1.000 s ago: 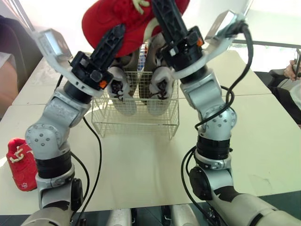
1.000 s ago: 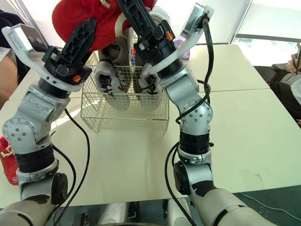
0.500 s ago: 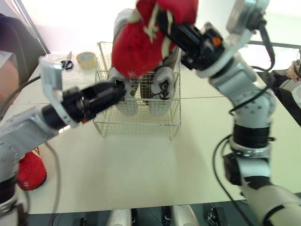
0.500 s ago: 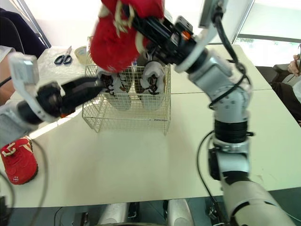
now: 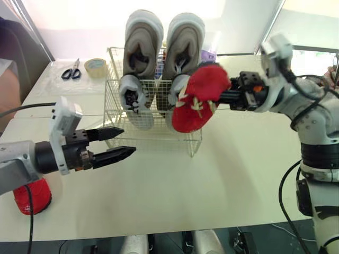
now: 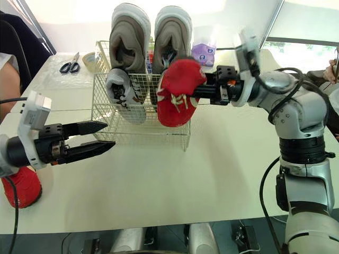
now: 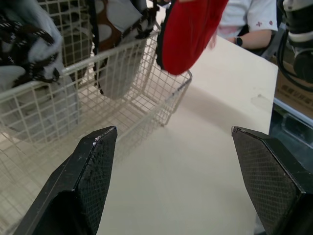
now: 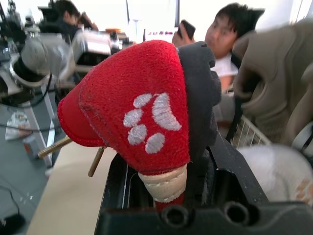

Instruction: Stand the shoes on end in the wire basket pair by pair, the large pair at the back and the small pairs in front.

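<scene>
My right gripper (image 5: 229,97) is shut on a red shoe (image 5: 198,103) with a white paw print (image 8: 146,120), holding it in the air at the front right corner of the wire basket (image 5: 153,142). My left gripper (image 5: 128,140) hangs open and empty over the table, left of the basket's front; its fingers (image 7: 93,161) stand wide apart. In the basket a large grey pair (image 5: 143,39) stands on end at the back. A small white pair (image 5: 132,100) stands in front, its right shoe partly hidden by the red one. A second red shoe (image 5: 32,194) lies on the table at the far left.
Scissors (image 5: 69,71) and a tape roll (image 5: 95,66) lie behind the basket to the left, and a purple packet (image 6: 201,53) behind it to the right. A person sits at the table's left edge, and another person's hand (image 5: 329,78) shows at the far right.
My left gripper let go of the red shoe, opened and dropped to the basket's front left. My right gripper swung the shoe down from above the basket to its front right.
</scene>
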`<action>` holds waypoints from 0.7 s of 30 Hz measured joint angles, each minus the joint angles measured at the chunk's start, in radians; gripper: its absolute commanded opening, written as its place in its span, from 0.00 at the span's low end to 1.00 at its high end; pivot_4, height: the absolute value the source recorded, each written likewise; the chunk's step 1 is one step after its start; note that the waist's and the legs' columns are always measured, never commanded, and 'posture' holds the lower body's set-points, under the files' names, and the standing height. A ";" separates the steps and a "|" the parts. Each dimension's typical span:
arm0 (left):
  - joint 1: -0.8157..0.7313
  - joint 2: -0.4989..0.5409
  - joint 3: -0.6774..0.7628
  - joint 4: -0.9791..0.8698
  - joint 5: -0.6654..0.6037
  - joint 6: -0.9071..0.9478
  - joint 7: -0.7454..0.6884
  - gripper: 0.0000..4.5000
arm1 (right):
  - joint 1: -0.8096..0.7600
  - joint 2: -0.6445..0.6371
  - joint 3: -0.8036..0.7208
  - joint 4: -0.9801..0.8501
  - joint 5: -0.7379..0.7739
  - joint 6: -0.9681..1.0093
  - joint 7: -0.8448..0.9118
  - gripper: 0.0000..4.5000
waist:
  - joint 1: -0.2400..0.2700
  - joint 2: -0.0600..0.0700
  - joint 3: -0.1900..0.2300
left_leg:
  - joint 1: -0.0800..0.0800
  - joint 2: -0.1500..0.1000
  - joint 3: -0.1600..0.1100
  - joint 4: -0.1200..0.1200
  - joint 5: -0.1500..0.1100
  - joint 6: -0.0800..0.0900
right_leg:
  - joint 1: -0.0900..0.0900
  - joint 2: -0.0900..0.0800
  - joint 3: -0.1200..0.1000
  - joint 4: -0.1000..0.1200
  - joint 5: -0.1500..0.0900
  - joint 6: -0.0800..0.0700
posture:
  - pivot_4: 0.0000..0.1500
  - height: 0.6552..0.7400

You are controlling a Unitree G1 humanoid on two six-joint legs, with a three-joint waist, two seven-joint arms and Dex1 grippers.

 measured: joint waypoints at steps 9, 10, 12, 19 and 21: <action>-0.071 -0.115 -0.080 0.012 -0.002 -0.040 0.104 0.85 | 0.077 0.059 0.068 0.028 -0.156 -0.135 0.036 0.14 | 0.001 0.000 0.000 | 0.000 0.000 -0.001 0.000 0.000 -0.001 | 0.000 0.000 0.000 0.001 0.002 0.003 | 1.00 1.00; -0.075 -0.140 -0.088 0.015 -0.001 -0.053 0.121 0.86 | 0.088 0.061 0.069 0.024 -0.157 -0.131 0.039 0.37 | 0.001 -0.001 0.000 | 0.000 0.000 -0.001 0.000 0.000 -0.001 | 0.000 0.000 0.000 0.001 0.002 0.003 | 1.00 1.00; -0.090 -0.199 -0.109 0.026 0.003 -0.077 0.165 0.86 | 0.109 0.062 0.069 0.013 -0.155 -0.110 0.043 0.57 | 0.001 -0.001 0.000 | 0.000 0.000 -0.001 0.001 0.000 -0.001 | 0.001 0.000 0.000 0.001 0.002 0.002 | 1.00 1.00; -0.124 -0.259 -0.149 0.028 0.010 -0.110 0.228 0.86 | 0.115 0.060 0.052 -0.001 -0.153 -0.077 0.021 0.99 | 0.001 -0.001 0.000 | 0.000 0.000 -0.001 0.001 0.001 -0.001 | 0.001 0.000 0.000 0.001 0.002 0.003 | 1.00 1.00; -0.125 -0.267 -0.152 0.027 0.010 -0.114 0.238 0.86 | 0.117 0.041 0.030 -0.014 -0.143 -0.048 0.013 0.99 | 0.001 -0.001 0.000 | 0.000 0.000 -0.001 0.001 0.001 -0.001 | 0.001 0.000 0.000 0.001 0.002 0.003 | 1.00 1.00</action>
